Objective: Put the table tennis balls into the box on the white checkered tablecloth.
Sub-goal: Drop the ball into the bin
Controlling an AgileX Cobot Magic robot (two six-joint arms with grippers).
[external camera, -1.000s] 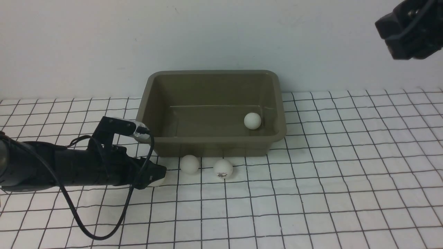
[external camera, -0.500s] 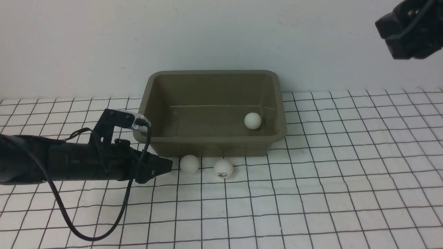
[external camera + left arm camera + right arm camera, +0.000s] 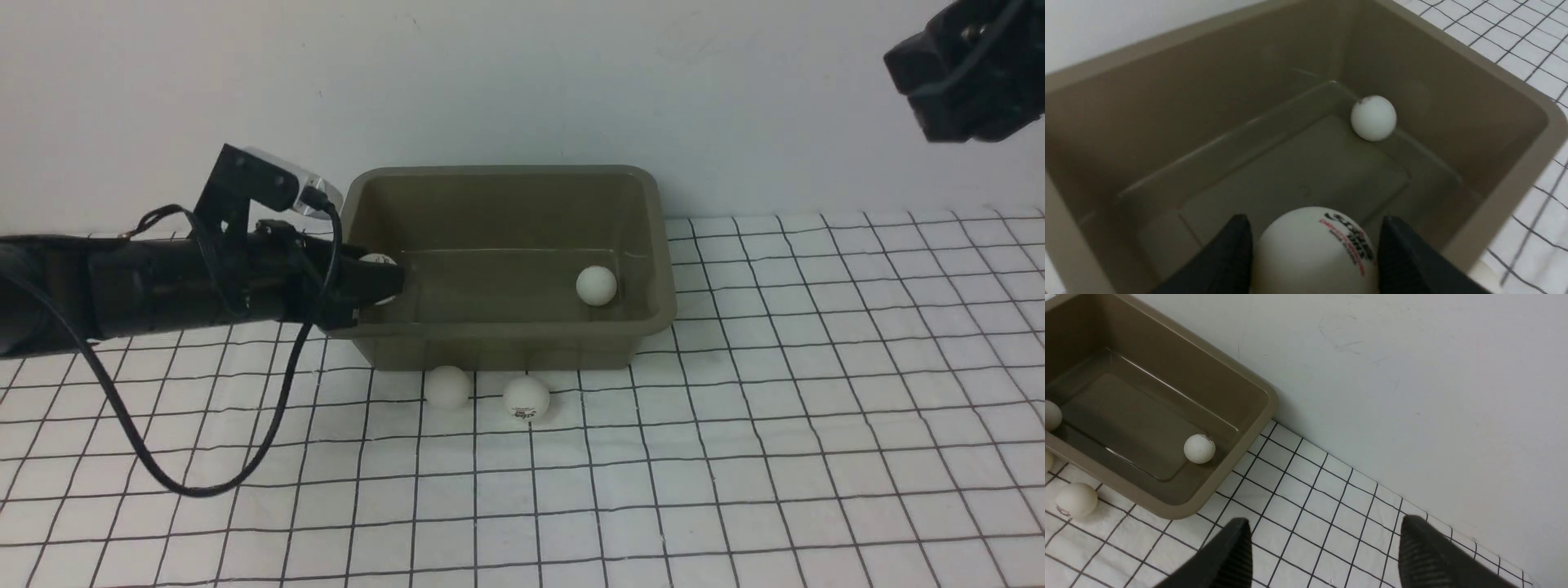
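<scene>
Front view: the left gripper (image 3: 384, 282) reaches over the left rim of the olive-grey box (image 3: 498, 173), pinching a printed table tennis ball (image 3: 374, 262) above the inside; a second ball (image 3: 596, 286) lies on the box floor by the right wall; a plain ball (image 3: 448, 386) and a logo ball (image 3: 526, 398) sit on the white checkered tablecloth (image 3: 735, 457), just before the near wall.

Left wrist view: black fingers (image 3: 1229, 261) clamp the printed ball's sides over the floor.

Right wrist view: the right gripper (image 3: 1327, 555) hangs high over the cloth beside the box, jaws wide apart and empty.
</scene>
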